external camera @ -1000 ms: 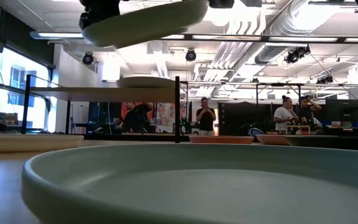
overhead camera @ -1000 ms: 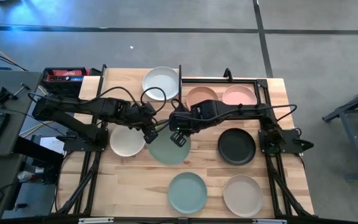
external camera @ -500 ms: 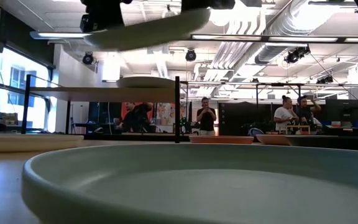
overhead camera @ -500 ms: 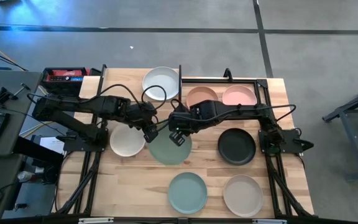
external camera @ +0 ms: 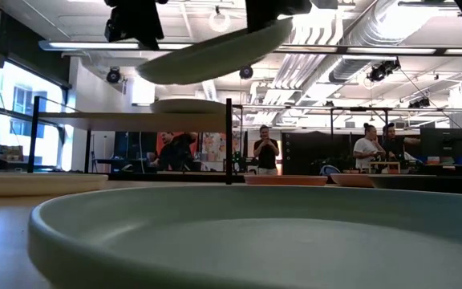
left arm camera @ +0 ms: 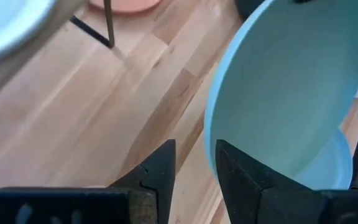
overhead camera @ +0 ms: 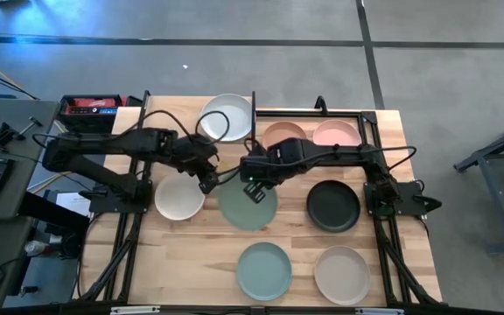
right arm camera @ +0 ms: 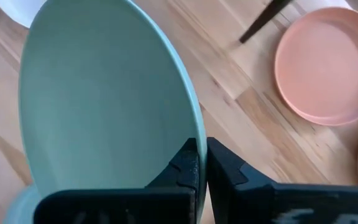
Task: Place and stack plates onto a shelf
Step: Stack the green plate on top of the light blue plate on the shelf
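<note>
The light-wood tabletop [overhead camera: 191,254] is carrying the whole setup, with both dark arms reaching in toward the middle. The shelf [overhead camera: 151,116] is standing at the far left part of the table, and 1 white plate [overhead camera: 227,116] is sitting on its right end. The right gripper [overhead camera: 254,186] is pinching the rim of a green plate [overhead camera: 249,207], fingers closed tight on the edge, holding it tilted above the table centre; in the right wrist view the green plate [right arm camera: 98,106] is filling the frame with the rim between the 2 fingers [right arm camera: 188,163]. The left gripper [overhead camera: 206,179] is hanging just beside that plate's left edge, fingers slightly parted and holding nothing; in the left wrist view the plate rim [left arm camera: 213,118] is sitting just past the fingertips, not gripped. A beige plate [overhead camera: 179,198] is lying under the left arm. A black plate [overhead camera: 332,206] is lying to the right of centre. A salmon plate [overhead camera: 283,136] and a pink plate [overhead camera: 337,135] are lying side by side at the far edge. A teal plate [overhead camera: 264,270] and another beige plate [overhead camera: 342,274] are lying at the near edge.
</note>
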